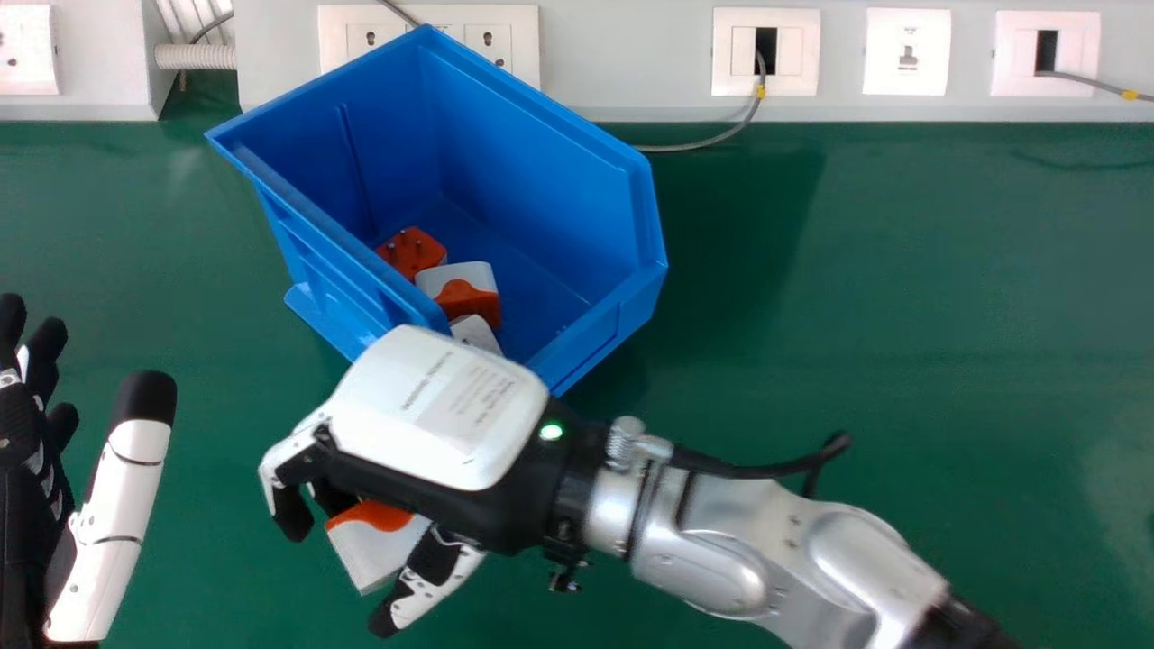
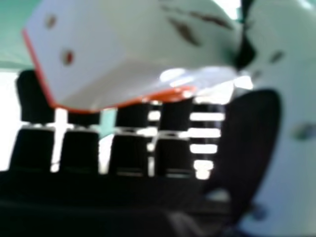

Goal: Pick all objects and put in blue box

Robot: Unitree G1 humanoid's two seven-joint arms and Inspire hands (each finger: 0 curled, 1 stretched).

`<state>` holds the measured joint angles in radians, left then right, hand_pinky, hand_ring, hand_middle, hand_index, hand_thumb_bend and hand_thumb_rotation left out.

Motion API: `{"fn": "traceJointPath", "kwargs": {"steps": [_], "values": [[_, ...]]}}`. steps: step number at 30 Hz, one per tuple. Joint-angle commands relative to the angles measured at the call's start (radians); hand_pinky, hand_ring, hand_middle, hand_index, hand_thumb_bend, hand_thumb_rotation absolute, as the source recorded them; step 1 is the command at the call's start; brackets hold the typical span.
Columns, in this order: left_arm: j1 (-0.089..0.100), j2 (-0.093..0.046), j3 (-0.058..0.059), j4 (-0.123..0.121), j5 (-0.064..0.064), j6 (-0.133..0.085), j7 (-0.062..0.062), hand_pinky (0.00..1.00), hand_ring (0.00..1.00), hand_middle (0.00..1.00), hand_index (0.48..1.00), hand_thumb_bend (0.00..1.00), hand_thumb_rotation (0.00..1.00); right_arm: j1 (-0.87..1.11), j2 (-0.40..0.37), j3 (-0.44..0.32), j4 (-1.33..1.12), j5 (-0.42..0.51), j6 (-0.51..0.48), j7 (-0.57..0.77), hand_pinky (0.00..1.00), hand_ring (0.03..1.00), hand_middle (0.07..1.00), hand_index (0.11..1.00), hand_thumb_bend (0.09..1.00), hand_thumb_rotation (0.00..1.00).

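The right hand point(image 1: 437, 406) has its fingers and thumb curled round a plug point(image 1: 370, 545), with the blue box point(image 1: 541, 171) just beyond it. The left hand point(image 1: 117, 514) is spread, off to its left.

It looked like a lab: a green worktop point(image 1: 902, 297) ran below wall sockets point(image 1: 501, 41) and grey cables point(image 1: 721, 137).
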<state>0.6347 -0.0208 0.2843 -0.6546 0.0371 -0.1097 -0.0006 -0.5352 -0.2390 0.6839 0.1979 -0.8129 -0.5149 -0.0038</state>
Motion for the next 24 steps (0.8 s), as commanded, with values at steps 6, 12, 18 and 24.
{"fn": "traceJointPath", "kwargs": {"steps": [6,12,18,24], "values": [[-0.015,0.014,0.014,0.001,-0.003,-0.013,-0.002,0.96,1.00,0.98,1.000,0.72,0.80,0.122,-0.107,-0.133,-0.196,0.111,-0.050,0.046,0.35,0.402,0.470,0.479,0.501,0.00],[-0.029,0.021,0.014,0.009,0.001,-0.004,-0.004,0.96,1.00,0.99,1.000,0.72,0.80,0.251,-0.186,-0.272,-0.344,0.192,-0.039,0.071,0.35,0.412,0.486,0.481,0.500,0.00],[-0.040,0.027,0.009,0.012,0.008,-0.002,-0.005,0.96,1.00,0.99,1.000,0.71,0.79,0.329,-0.206,-0.378,-0.467,0.248,0.009,0.118,0.35,0.417,0.498,0.483,0.499,0.00],[-0.042,0.040,0.013,0.029,0.002,-0.013,-0.014,0.96,1.00,0.99,1.000,0.70,0.79,0.296,-0.196,-0.464,-0.427,0.221,-0.011,0.064,0.35,0.418,0.505,0.482,0.498,0.00]]}}
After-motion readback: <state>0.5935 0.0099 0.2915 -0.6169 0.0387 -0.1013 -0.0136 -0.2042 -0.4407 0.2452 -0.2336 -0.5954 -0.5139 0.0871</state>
